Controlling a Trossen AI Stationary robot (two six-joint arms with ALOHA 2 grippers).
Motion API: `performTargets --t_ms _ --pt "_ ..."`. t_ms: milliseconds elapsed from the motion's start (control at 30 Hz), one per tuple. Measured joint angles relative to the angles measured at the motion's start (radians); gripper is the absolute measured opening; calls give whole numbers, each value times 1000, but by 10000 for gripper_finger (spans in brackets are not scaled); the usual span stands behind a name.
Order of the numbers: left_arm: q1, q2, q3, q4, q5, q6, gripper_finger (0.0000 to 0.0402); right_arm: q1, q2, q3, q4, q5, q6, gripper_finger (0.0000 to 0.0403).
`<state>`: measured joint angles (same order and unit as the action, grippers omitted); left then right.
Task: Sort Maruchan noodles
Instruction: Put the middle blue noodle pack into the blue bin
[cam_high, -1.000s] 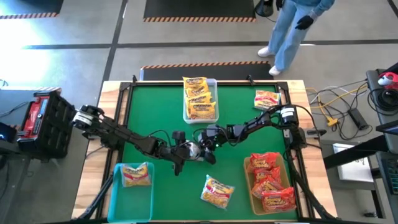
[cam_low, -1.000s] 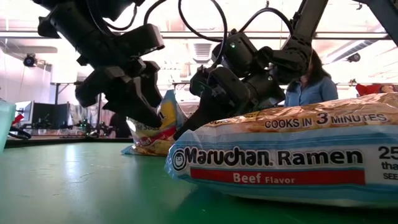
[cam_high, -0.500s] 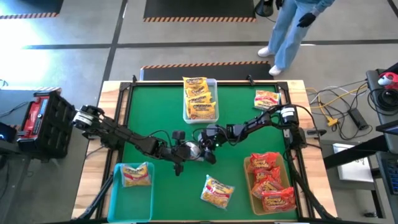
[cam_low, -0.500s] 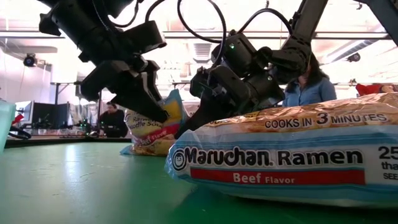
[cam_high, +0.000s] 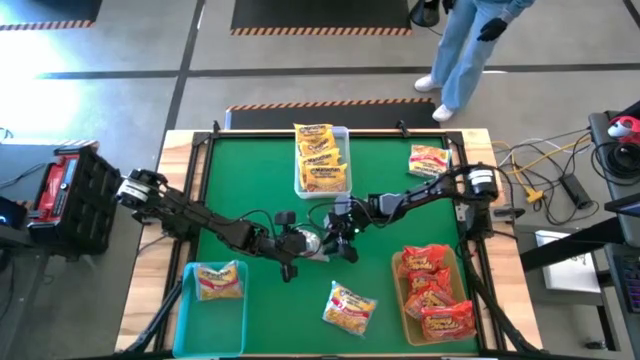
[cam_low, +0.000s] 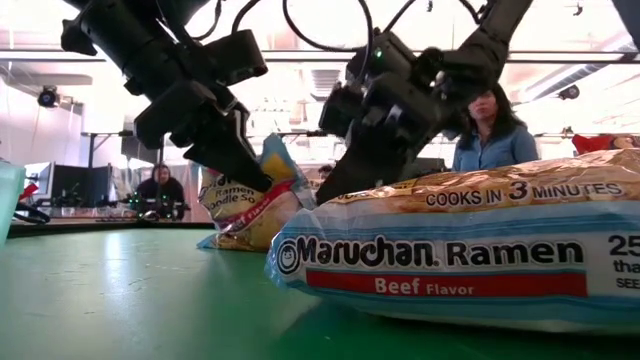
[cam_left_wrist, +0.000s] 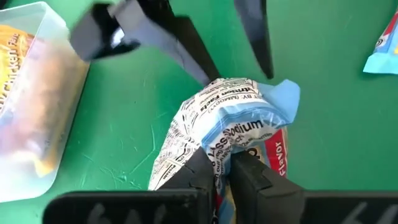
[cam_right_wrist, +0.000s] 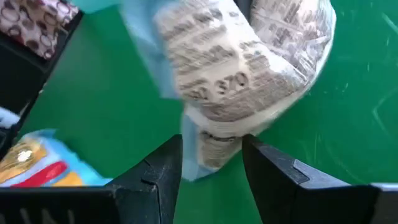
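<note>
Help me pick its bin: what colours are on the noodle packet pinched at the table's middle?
Pale blue and yellow with a red stripe, on the noodle packet; clearest in the low view.

A green tabletop (cam_high: 250, 170) carries three bins: clear (cam_high: 345, 135) at upper centre, blue (cam_high: 185, 310) lower left, another (cam_high: 400, 300) lower right. Loose ramen packets lie at lower centre (cam_high: 349, 306) and upper right (cam_high: 428, 159).

Two dark jointed arms trail looped black cables; left gripper (cam_low: 245, 165) and right gripper (cam_right_wrist: 211, 168) carry matte-black wedge fingers.

Crumpled pale-blue noodle packet (cam_left_wrist: 230, 134) upright mid-table; others in bins, loose
</note>
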<state>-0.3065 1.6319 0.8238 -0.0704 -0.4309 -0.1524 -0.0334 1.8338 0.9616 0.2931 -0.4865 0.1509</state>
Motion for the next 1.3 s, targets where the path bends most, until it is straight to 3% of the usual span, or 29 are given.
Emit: performTargets --t_ms 333,733,933,1100,1300 --pt "-16 -59 72 -53 4 -67 2 -6 -89 -43 -125 2 -52 154" --pt "-124 -77 415 -604 95 -276 1 -19 -129 -121 -160 7 -75 152" --pt "-226 -79 605 -858 117 -489 1 -19 -120 -136 -158 7 -96 152" --pt "-343 -80 686 -1194 141 -805 1 -19 -119 -140 -154 6 -119 152" --pt "-539 -82 685 -1267 221 -1164 1 -19 -119 -140 -152 5 -133 152"
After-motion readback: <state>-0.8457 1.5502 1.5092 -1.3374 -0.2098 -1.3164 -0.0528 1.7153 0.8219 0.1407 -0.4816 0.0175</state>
